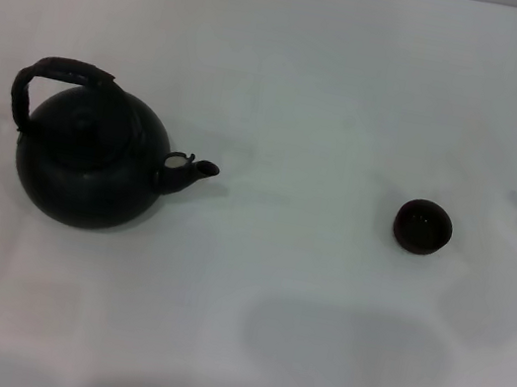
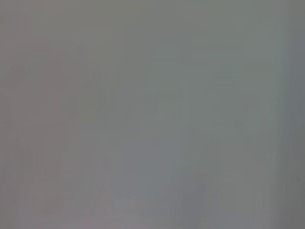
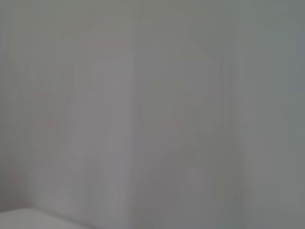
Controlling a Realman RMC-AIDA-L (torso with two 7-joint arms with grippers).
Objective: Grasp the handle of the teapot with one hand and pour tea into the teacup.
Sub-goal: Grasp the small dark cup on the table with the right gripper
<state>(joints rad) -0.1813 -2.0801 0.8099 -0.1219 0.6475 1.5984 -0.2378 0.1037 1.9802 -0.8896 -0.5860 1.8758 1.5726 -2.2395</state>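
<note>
On white table (image 1: 289, 79), head view: teapot (image 1: 88, 164) at left, teacup (image 1: 423, 227) at right, well apart.
Teapot upright, lid on, short spout (image 1: 197, 171) pointing toward teacup; handle (image 1: 58, 78) arched over the lid, leaning toward the side away from the spout, nothing gripping it. Teacup upright, open mouth up, standing alone on bare table. Small dark sliver at far right edge of head view, identity unclear. No arm or gripper clearly visible from the head camera. Both wrist views: plain grey surface only, no fingers in frame. Claw state for left and right: cannot tell, neither one's opening in sight; nothing seen held.
</note>
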